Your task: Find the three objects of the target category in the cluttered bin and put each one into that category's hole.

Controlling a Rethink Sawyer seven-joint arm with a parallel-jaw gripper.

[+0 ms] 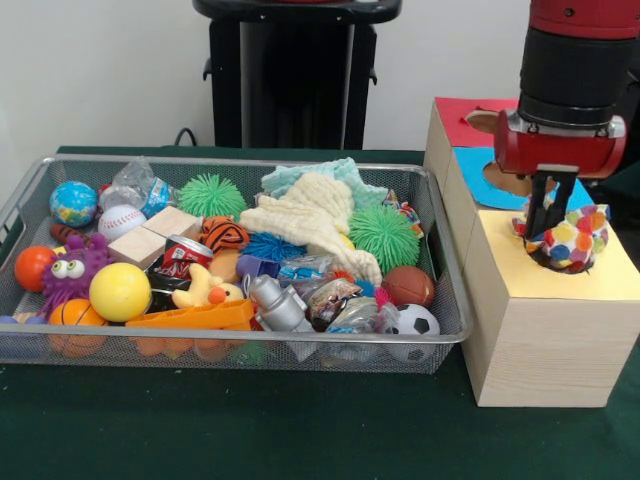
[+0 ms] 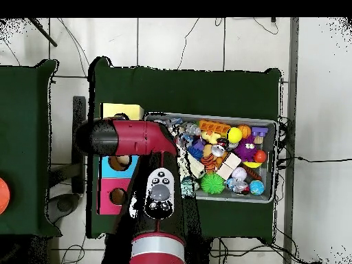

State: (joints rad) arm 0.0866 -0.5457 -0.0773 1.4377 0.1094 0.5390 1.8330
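gripper sits directly above the yellow-topped box, fingers pinched onto a soft patterned piece with red, blue, yellow and white spots; the piece hangs partly down in the hole, its upper part above the yellow paper, so it reads as held and not yet released. the arm comes down from the top of the front view; in the overhead view it hides the gripper and most of the yellow top, leaving only a corner of yellow visible. behind the yellow box in the front view stand the blue-topped box and the red-topped box, each with its own round cut-out, neither in use. the bin lies beside the boxes, crowded: spiky green balls, a cream cloth, a yellow ball, a soccer ball, a baseball, foil packets, wooden blocks. a small multicoloured scrap shows at the bin's far corner near the boxes, possibly another of the target pieces, but too little is exposed to be sure. judgement: one target is at the point of drop-off; whether any went into the hole already cannot be told since the box interior is hidden. remaining work is release, then searching the clutter for whatever targets are left.
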